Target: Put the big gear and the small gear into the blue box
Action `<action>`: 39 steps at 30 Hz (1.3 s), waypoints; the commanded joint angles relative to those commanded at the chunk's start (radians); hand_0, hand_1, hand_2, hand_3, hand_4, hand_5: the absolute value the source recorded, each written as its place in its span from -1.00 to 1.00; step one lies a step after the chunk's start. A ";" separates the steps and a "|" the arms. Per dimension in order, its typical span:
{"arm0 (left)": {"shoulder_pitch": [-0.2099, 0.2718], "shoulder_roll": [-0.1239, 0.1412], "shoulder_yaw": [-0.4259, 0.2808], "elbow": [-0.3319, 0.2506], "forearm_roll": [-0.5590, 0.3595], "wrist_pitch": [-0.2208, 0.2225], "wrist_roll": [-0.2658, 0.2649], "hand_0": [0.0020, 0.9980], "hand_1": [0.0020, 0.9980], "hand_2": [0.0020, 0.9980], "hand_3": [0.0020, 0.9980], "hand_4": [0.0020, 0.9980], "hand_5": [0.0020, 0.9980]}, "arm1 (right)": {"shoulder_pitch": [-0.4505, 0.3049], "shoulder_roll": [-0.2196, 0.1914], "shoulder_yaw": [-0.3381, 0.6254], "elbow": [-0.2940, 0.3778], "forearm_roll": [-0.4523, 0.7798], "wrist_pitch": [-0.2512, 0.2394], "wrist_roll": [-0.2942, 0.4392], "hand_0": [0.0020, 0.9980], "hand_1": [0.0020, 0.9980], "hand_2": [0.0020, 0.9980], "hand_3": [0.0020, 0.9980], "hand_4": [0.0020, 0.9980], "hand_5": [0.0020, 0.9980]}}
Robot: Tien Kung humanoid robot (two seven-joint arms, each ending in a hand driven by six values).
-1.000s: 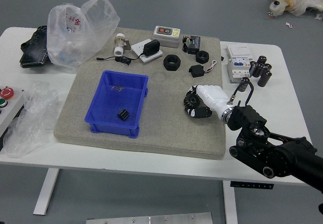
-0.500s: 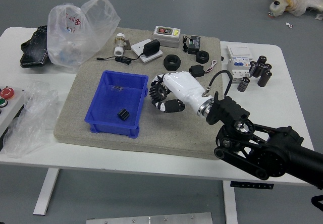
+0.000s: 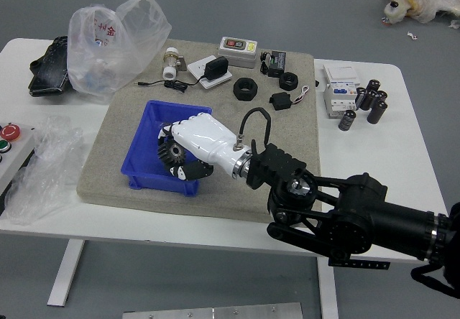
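Above the blue box (image 3: 152, 179), my right hand (image 3: 176, 149) has its fingers closed around the big gear (image 3: 171, 153), a dark toothed wheel. The hand's white back faces up, and the arm stretches in from the lower right. Hand and gear cover the box's middle and right part, so the small gear seen there earlier is hidden. My left hand is out of view.
Behind the box lie a charger with cable (image 3: 215, 67), a white fitting (image 3: 170, 62), black rings (image 3: 245, 88) and a meter (image 3: 238, 52). Plastic bags (image 3: 115, 46) lie at left; a white box (image 3: 341, 93) and black cylinders (image 3: 376, 111) stand at right.
My right hand has carried the big gear leftward from the mat's right half to over the blue box. The small dark gear in the box has become covered.
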 joint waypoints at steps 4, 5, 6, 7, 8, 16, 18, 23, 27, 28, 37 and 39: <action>-0.001 -0.001 0.001 0.000 -0.001 0.000 -0.001 0.19 0.03 0.06 0.29 0.33 -0.66 | 0.002 0.005 0.009 -0.014 -0.003 0.012 -0.001 0.02 0.43 0.57 0.78 0.04 -0.63; -0.002 -0.002 0.002 0.000 -0.002 0.000 -0.002 0.19 0.03 0.06 0.29 0.33 -0.66 | 0.002 0.006 0.009 -0.015 -0.004 0.017 -0.004 0.02 0.43 0.57 0.78 0.04 -0.63; -0.002 -0.002 0.002 0.000 -0.002 0.000 -0.002 0.19 0.03 0.06 0.29 0.33 -0.66 | 0.002 0.006 0.009 -0.016 -0.005 0.021 -0.008 0.02 0.43 0.57 0.78 0.04 -0.63; -0.003 -0.002 0.002 0.000 -0.002 0.000 -0.002 0.19 0.03 0.06 0.29 0.33 -0.66 | 0.003 0.006 0.007 -0.016 -0.003 0.032 -0.014 0.02 0.43 0.57 0.78 0.04 -0.63; -0.003 -0.003 0.002 0.001 -0.002 0.000 -0.002 0.19 0.03 0.06 0.29 0.33 -0.65 | 0.003 0.005 0.006 -0.015 -0.001 0.041 -0.019 0.25 0.69 0.88 1.00 0.53 -0.43; -0.006 -0.002 0.001 0.001 -0.001 0.000 -0.001 0.19 0.02 0.06 0.29 0.34 -0.65 | 0.002 0.001 0.006 0.005 0.005 0.077 -0.043 0.29 0.78 0.99 1.00 0.65 -0.39; -0.006 -0.003 0.002 0.001 -0.002 0.000 -0.002 0.19 0.02 0.06 0.29 0.34 -0.65 | -0.003 -0.003 0.019 0.015 0.010 0.067 -0.039 0.29 0.78 0.99 1.00 0.65 -0.39; -0.005 -0.007 0.005 0.001 -0.006 0.000 -0.002 0.19 0.02 0.06 0.29 0.33 -0.65 | -0.040 -0.041 0.109 0.069 0.041 0.033 -0.023 0.25 0.75 0.94 1.00 0.62 -0.37; -0.008 -0.006 0.011 0.002 -0.015 0.002 -0.006 0.19 0.03 0.06 0.29 0.33 -0.65 | -0.097 -0.105 0.218 0.140 0.114 0.006 0.017 0.20 0.71 0.84 1.00 0.57 -0.34; -0.009 -0.005 0.012 0.002 -0.016 0.003 -0.007 0.19 0.03 0.06 0.29 0.33 -0.65 | -0.112 -0.121 0.246 0.156 0.134 -0.001 0.029 0.20 0.71 0.84 1.00 0.57 -0.34; -0.015 -0.004 0.051 0.008 -0.050 0.004 -0.033 0.19 0.03 0.06 0.29 0.33 -0.65 | -0.307 -0.235 0.534 0.197 0.394 -0.033 0.215 0.17 0.60 0.70 0.85 0.55 -0.34; -0.015 -0.004 0.064 0.010 -0.061 0.004 -0.041 0.19 0.03 0.06 0.29 0.33 -0.65 | -0.363 -0.248 0.596 0.191 0.464 -0.028 0.257 0.19 0.56 0.64 0.74 0.50 -0.29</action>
